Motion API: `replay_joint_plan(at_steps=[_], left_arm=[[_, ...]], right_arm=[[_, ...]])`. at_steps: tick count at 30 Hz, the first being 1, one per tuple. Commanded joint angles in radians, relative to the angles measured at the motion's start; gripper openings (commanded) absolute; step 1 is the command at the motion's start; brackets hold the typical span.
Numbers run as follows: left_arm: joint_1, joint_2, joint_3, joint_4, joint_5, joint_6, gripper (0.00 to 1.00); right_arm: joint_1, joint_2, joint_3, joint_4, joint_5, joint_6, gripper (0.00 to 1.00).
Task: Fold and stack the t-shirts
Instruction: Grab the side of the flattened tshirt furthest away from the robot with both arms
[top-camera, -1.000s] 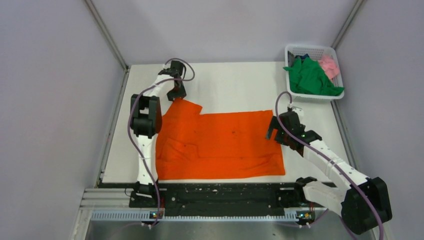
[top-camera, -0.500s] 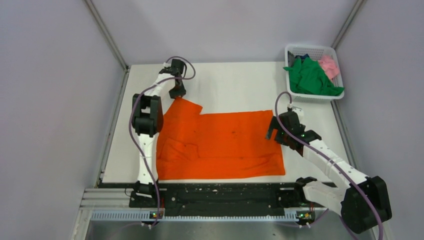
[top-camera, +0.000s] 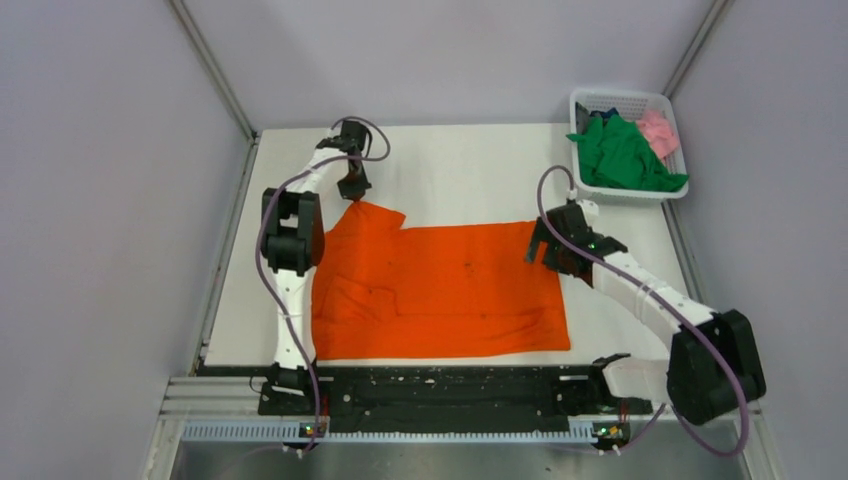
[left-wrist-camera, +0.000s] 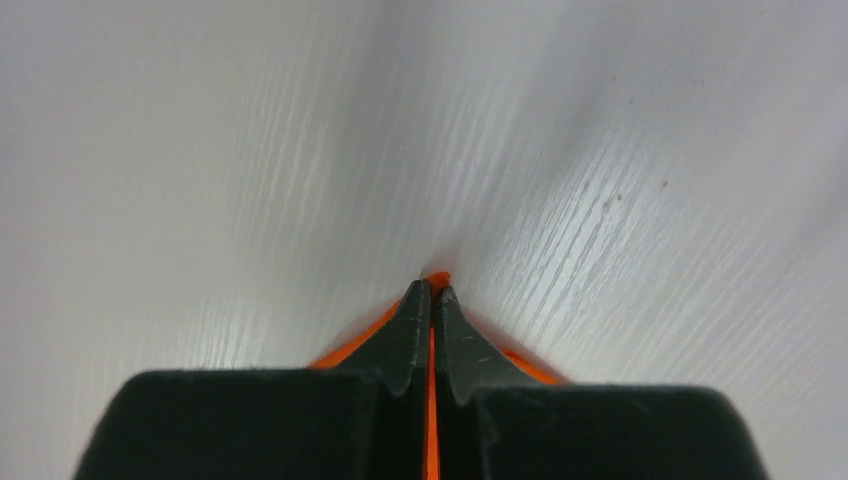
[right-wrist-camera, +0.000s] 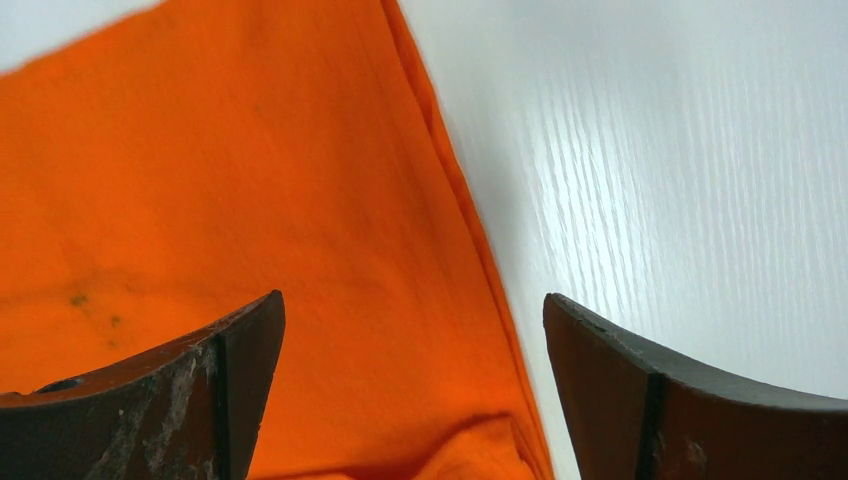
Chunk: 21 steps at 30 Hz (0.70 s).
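In left wrist view, left claw (left-wrist-camera: 432, 290) pinches orange t-shirt (top-camera: 450, 285); right claw (right-wrist-camera: 412, 297) spread.

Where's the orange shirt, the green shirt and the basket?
orange t-shirt (top-camera: 450, 290), top external view, middle of the spread cloth.
green t-shirt (top-camera: 620, 155), top external view, middle of the crumpled heap.
basket (top-camera: 622, 95), top external view, its far rim.

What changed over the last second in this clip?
The right gripper shifted leftward and farther out to the orange t-shirt's far right corner, open, straddling its edge. The left gripper closed on the sleeve corner; shirt and basket unmoved.
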Motion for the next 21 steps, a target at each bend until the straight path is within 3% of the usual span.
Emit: replay_joint_plan(at_steps=[1, 6, 12, 21], left_arm=[[0.002, -0.112, -0.089, -0.021, 0.051, 0.005, 0.0], [0.001, -0.185, -0.152, 0.013, 0.06, 0.011, 0.0], [0.001, -0.22, -0.175, 0.02, 0.067, 0.018, 0.0], [-0.001, -0.261, -0.214, 0.025, 0.068, 0.016, 0.0]], right_arm=[[0.007, 0.153, 0.151, 0.103, 0.082, -0.007, 0.99], [-0.021, 0.405, 0.326, 0.165, 0.132, -0.02, 0.94], [-0.083, 0.663, 0.532, 0.167, 0.13, -0.049, 0.77], [-0.112, 0.727, 0.512, 0.241, 0.047, -0.059, 0.6]])
